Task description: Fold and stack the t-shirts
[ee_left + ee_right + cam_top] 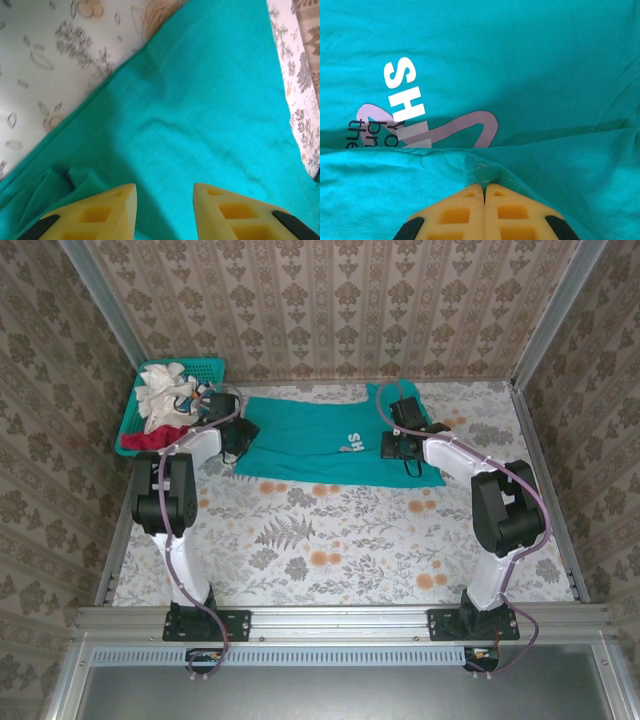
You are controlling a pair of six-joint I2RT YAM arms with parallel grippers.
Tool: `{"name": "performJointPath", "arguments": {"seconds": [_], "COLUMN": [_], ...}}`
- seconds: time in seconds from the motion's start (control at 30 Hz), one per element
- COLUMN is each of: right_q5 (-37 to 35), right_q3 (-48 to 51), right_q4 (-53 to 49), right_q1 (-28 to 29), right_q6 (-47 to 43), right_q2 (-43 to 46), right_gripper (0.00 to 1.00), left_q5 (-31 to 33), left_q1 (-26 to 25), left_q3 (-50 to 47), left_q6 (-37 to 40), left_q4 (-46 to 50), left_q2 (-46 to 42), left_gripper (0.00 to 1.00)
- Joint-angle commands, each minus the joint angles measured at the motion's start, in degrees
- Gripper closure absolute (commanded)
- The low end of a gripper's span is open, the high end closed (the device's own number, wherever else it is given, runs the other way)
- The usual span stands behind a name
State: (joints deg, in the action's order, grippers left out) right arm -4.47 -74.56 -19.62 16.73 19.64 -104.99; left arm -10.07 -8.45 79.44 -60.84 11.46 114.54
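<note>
At the far left corner of the surface (330, 540) stands the teal mesh basket (205, 368). A crumpled white cloth (165, 390) lies inside it, and a red cloth (150, 438) hangs over its near rim.

Just beside the basket, my left hand (237, 443) is down on the left end of the teal t-shirt (300, 435). In my left wrist view this hand (165, 192) is released. Its two yellow fingers (110, 210) stand apart, and the teal t-shirt (200, 100) lies flat between and beyond them. A small wrinkle of cloth sits beside the left finger. The hem of the shirt runs diagonally, and the flowered surface (40, 50) is bare beyond it.

The shirt is spread across the far middle of the surface, between my two hands. The white lettering (350, 443) on it is just right of its middle.

My right hand (400, 445) rests on the right part of the shirt. In my right wrist view this hand (484, 187) is clenched, with the fingers pressed together, and it pinches a small pucker of the teal t-shirt (520, 50) at their tips. A folded layer of the shirt covers the lower part of the print, below the white lettering (405, 92).
</note>
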Motion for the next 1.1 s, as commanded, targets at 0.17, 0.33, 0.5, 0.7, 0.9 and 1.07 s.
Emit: {"name": "performJointPath", "arguments": {"seconds": [0.17, 0.33, 0.5, 0.7, 0.9, 1.07], "right_q5": [6.85, 9.57, 12.13, 10.12, 7.64, 9.87], "right_q3": [2.54, 4.98, 6.0, 9.96, 8.37, 5.03], "right_q4": [4.64, 7.73, 9.36, 11.44, 11.67, 9.42], "right_q1": [0.18, 2.06, 2.84, 2.37, -0.22, -3.64], "right_q6": [3.52, 6.75, 6.84, 4.87, 6.14, 11.29], "right_q2": [-0.38, -1.84, -2.96, 4.53, 2.53, -4.45], "right_gripper": [1.0, 1.0, 0.88, 0.47, 0.34, 0.38], "left_q5": [0.21, 0.2, -0.18, -0.06, -1.87, -3.43], "left_q1": [0.36, 0.36, 0.19, -0.23, -2.98, -4.12], "left_q3": [2.82, 1.71, 0.79, -1.87, 0.11, 2.18], "left_q6": [2.19, 2.14, 2.26, 3.25, 3.44, 2.8], "left_q4": [2.77, 2.43, 2.05, 1.77, 0.17, -0.36], "left_q2": [0.69, -0.24, -1.66, -6.16, -4.13, 0.93], "left_gripper": [0.63, 0.62, 0.6, 0.48, 0.36, 0.33]}}
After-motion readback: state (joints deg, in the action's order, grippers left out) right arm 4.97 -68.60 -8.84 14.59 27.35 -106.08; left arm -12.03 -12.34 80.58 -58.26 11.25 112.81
